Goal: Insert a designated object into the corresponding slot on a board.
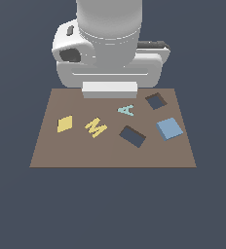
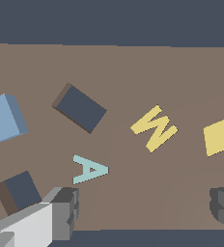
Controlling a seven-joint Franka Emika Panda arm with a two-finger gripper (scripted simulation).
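Nearest in the wrist view are the two dark fingertips (image 2: 65, 205) of the gripper (image 2: 145, 207), set wide apart with nothing between them but bare brown board (image 2: 133, 72); the exterior view hides them behind the arm's bulky white body, so only the wrist camera settles that the pincer stands apart and empty.

Taking the teal letter A (image 1: 126, 110) as the marker: in the exterior view it lies close in front of the arm. The slot (image 1: 156, 101), a small dark diamond-turned square, sits just beside the A toward the exterior view's right and a little farther back. The blue tile (image 1: 169, 128) lies flat on the board, on the same side of the A but nearer the viewer, apart from the slot and not in it. The larger dark cut-out (image 1: 132, 136) is near the A, toward the viewer. The yellow letter M (image 1: 96, 127) lies to the A's other side, and the yellow diamond (image 1: 65, 123) well beyond that.

The wrist view crops the tile at its edge; the exterior view shows it whole.
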